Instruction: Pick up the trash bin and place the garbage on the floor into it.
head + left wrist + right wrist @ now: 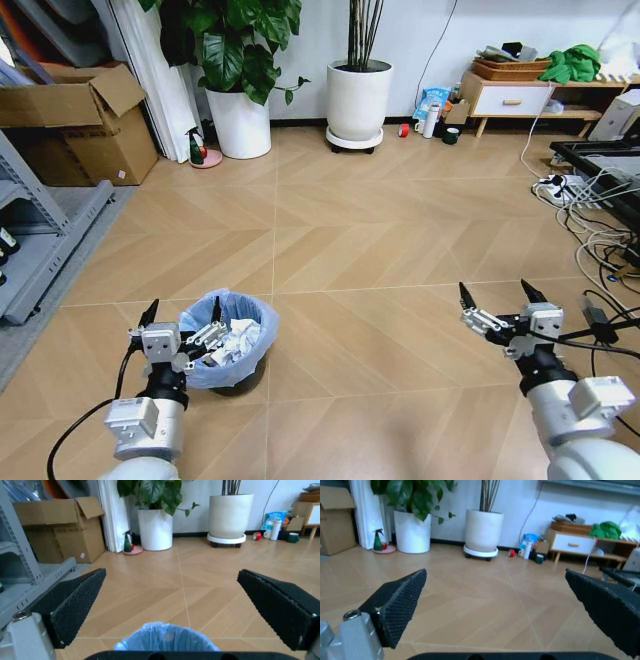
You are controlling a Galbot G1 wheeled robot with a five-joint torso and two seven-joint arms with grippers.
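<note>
The trash bin [238, 362], small and dark with a light blue bag [167, 638], stands on the floor at the near left. Crumpled white paper wads of garbage [234, 340] lie inside it. My left gripper [184, 310] is held open well above the bin and short of it, pointing forward, holding nothing; its fingers [75, 603] stand wide apart, with the bag lower down and beyond them. My right gripper [496, 294] is open and empty above bare floor at the near right, its fingers [400, 600] spread wide. A small red piece [404, 130] sits on the floor far back by the cabinet.
Two white plant pots [358, 100] stand at the back wall, with a white thermos [431, 120] and a dark mug [452, 135] by a low cabinet [510, 98]. Cardboard boxes [90, 125] and a grey rack [40, 230] are at the left. Cables [590, 230] trail at the right.
</note>
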